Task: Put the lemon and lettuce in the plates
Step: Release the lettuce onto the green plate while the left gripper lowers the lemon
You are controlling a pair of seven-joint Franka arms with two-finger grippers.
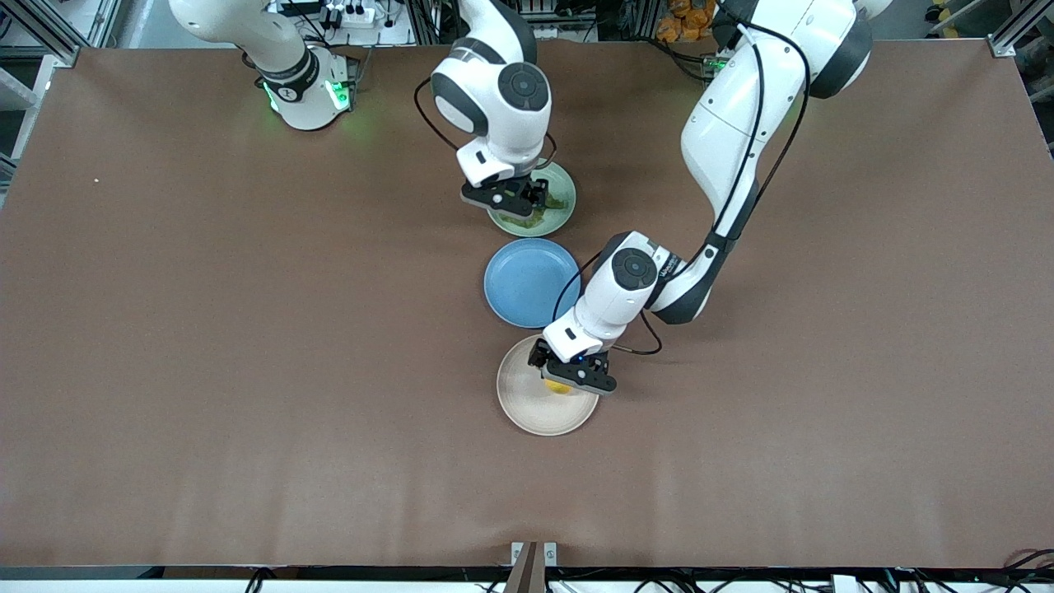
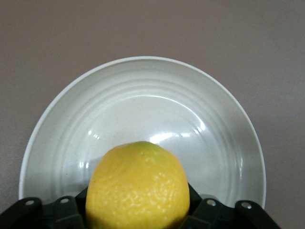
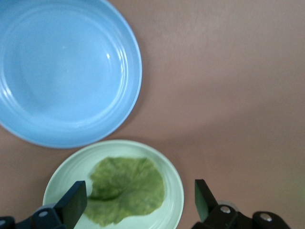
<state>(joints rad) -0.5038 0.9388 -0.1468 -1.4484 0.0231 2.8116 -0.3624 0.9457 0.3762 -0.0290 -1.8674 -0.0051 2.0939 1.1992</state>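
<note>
Now the lemon (image 2: pixel 138 186) is gripped by the left hand (image 1: pixel 571 372) low over the cream plate (image 1: pixel 527 403) for release; the right hand (image 3: pixel 138 202) is spread open over the lettuce (image 3: pixel 125 190), laid in the mint plate (image 3: pixel 174 183).

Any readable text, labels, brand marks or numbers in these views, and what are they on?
Left arm: a small dark mark on the link near the wrist, too small to read.
Beige plate, lemon, mint plate, lettuce, blue plate: no print or labels.
Table: none.
Nothing can be quoted from any view.
</note>
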